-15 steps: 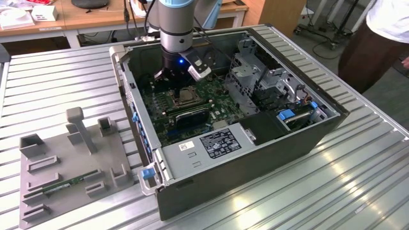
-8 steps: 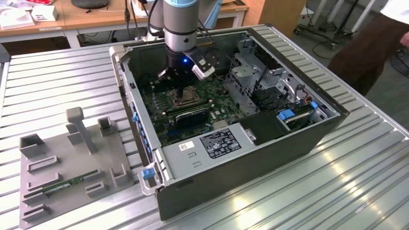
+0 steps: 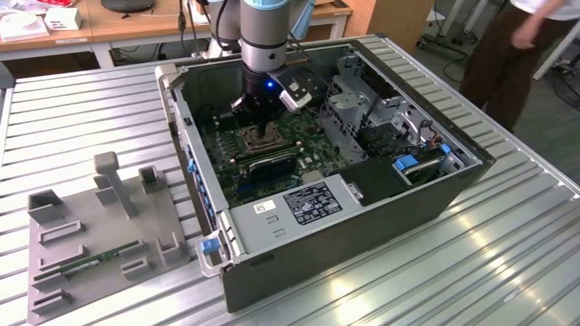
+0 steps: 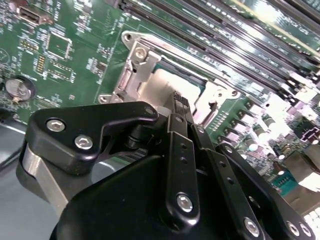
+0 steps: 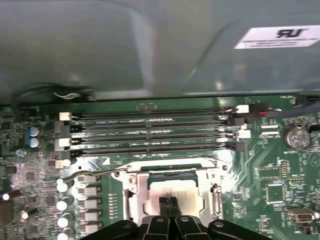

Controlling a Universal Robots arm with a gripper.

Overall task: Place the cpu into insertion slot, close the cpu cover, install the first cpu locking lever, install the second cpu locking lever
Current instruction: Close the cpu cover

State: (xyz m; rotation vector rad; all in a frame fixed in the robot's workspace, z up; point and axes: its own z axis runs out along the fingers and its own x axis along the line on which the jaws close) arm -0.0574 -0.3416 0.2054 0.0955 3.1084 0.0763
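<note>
Two steps look done: the cpu sits in the insertion slot under the lowered cpu cover. Pressed together, the fingers touch its top. One lever looks unlatched.

Matt black claw, its links dotted with shiny steel screw heads. Glossy green circuit board with tiny bright solder points. The cpu cover is bare silvery metal with hard glints. The cpu has a duller, satin silvery-tan metal top. Black plastic memory slots, slightly glossy along their edges. Polished metal coin battery. Computer case of dark grey matt metal. Ribbed metal tabletop with a soft sheen. Matt grey plastic-looking fixture tray.
</note>
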